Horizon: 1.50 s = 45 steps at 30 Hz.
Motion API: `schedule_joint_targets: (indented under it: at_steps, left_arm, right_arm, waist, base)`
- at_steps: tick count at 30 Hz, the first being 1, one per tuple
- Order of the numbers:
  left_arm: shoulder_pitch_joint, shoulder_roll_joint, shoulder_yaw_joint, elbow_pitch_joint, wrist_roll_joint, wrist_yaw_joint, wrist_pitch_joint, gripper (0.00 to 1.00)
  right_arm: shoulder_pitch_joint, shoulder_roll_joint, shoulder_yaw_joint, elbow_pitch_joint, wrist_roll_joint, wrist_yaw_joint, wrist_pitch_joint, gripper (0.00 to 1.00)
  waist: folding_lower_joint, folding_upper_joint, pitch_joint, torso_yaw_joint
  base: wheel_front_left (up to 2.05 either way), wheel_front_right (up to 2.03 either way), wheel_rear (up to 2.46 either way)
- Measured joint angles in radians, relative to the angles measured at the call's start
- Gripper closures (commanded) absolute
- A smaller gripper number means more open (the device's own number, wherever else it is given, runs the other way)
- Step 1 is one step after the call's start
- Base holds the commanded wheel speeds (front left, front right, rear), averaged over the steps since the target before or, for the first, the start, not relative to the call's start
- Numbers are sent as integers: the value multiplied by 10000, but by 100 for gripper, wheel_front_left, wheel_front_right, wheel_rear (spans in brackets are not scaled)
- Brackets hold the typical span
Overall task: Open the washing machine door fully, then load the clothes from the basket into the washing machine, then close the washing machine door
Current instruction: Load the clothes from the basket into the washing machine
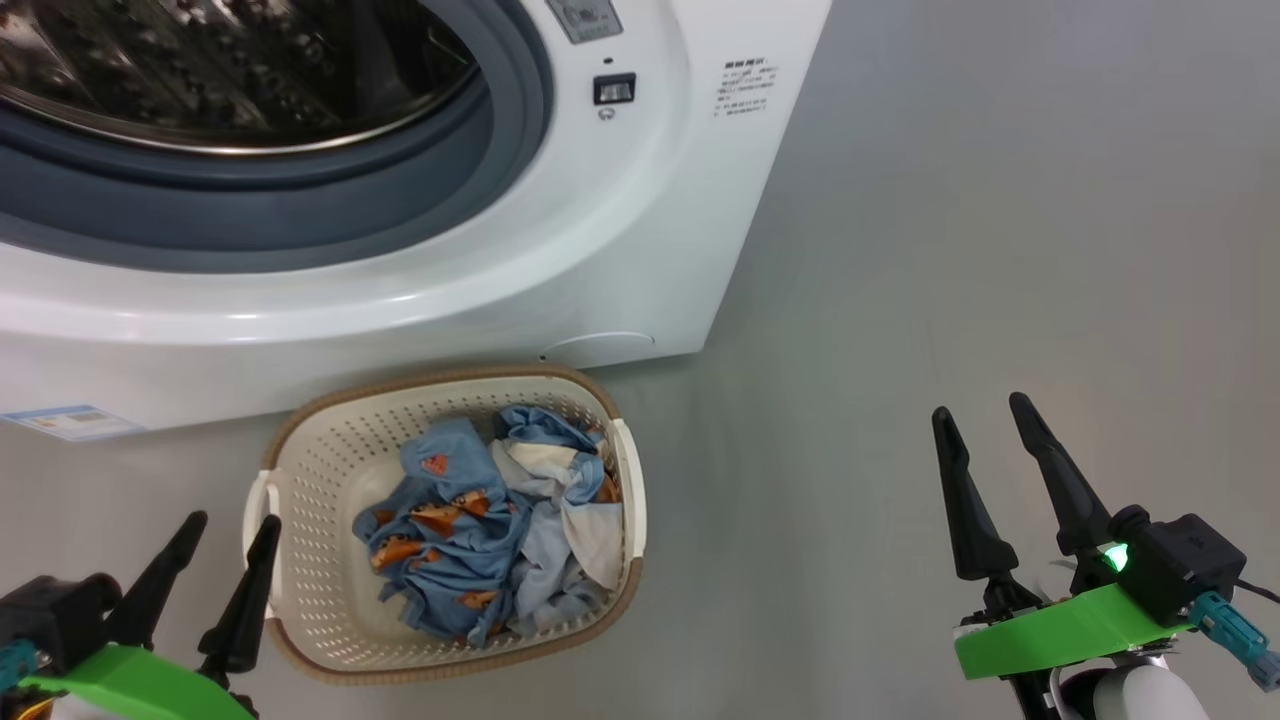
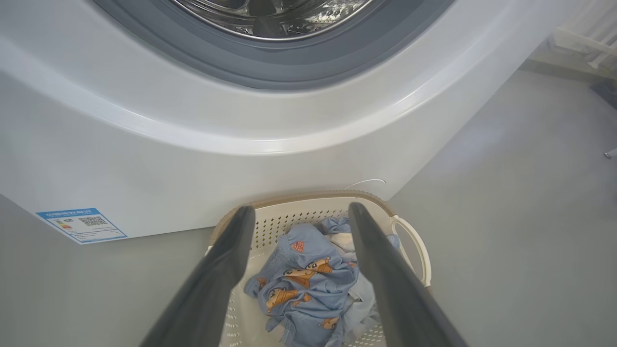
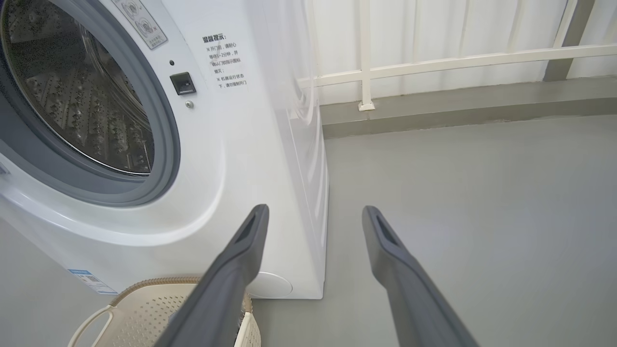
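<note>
The basket (image 1: 322, 590) stands on the floor (image 1: 950, 250) just in front of the washing machine (image 1: 600, 250), below its drum opening (image 1: 230, 70) and toward its right corner. The clothes (image 1: 480, 530) lie in the basket, heaped toward its right side. The left gripper (image 1: 232, 522) is at the basket's left edge. The right gripper (image 1: 980, 408) is well apart to the right, over the floor. A railing (image 3: 434, 62) stands behind the machine, to its right.
</note>
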Motion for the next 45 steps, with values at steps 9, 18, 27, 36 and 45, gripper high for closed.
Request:
schedule_joint_targets:
  at_steps: [9, 18, 27, 36, 45]
  left_arm:
    - [-947, 443, -1306, 529, -694, 0, -2, 0]
    - [-1709, 811, -2401, 1147, -1482, 0, -2, 0]
    - [-2442, 1346, -3173, 1285, -1732, 0, -2, 0]
    - [-3266, 1743, -3958, 1427, -1542, 0, -2, 0]
    - [-4091, 1919, -4859, 1933, -1099, 0, -2, 0]
  right_arm:
    - [-123, 2, 157, -339, 92, 0, -40, 0]
    - [-207, 8, 305, -848, 157, 0, -40, 0]
    - [-250, 13, 485, -1243, 472, 0, -42, 0]
    - [-679, 19, 821, -1494, 780, 0, -42, 0]
    - [-799, 27, 1112, -1728, 917, 0, -42, 0]
  waist:
    - [0, 0, 797, -287]
    - [0, 0, 1670, -627]
    - [0, 0, 2640, -946]
    - [0, 0, 3623, -1296]
    - [0, 0, 4353, -1857]
  base:
    - [0, 0, 0]
    - [0, 0, 0]
    - [0, 0, 0]
    - [0, 0, 0]
    - [0, 0, 0]
